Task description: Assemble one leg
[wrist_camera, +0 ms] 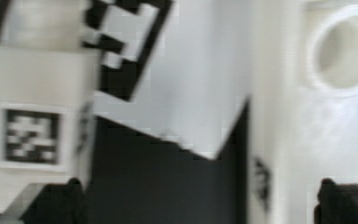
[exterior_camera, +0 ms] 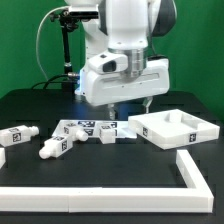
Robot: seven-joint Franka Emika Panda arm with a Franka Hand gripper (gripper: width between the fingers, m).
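The black table (exterior_camera: 110, 165) carries loose white legs (exterior_camera: 52, 148); the marker board (exterior_camera: 73, 125); a square panel (exterior_camera: 175, 127); a white border rail (exterior_camera: 100, 200) along its edge.

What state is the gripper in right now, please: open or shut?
Open. In the wrist view the gripper has its two dark fingertips far apart, nothing clamped between them.

The marker board (wrist_camera: 158, 80) lies between a tagged white leg (wrist_camera: 34, 110) and a white panel (wrist_camera: 318, 130) with a round hole; the gripper (wrist_camera: 201, 200) is spread wide
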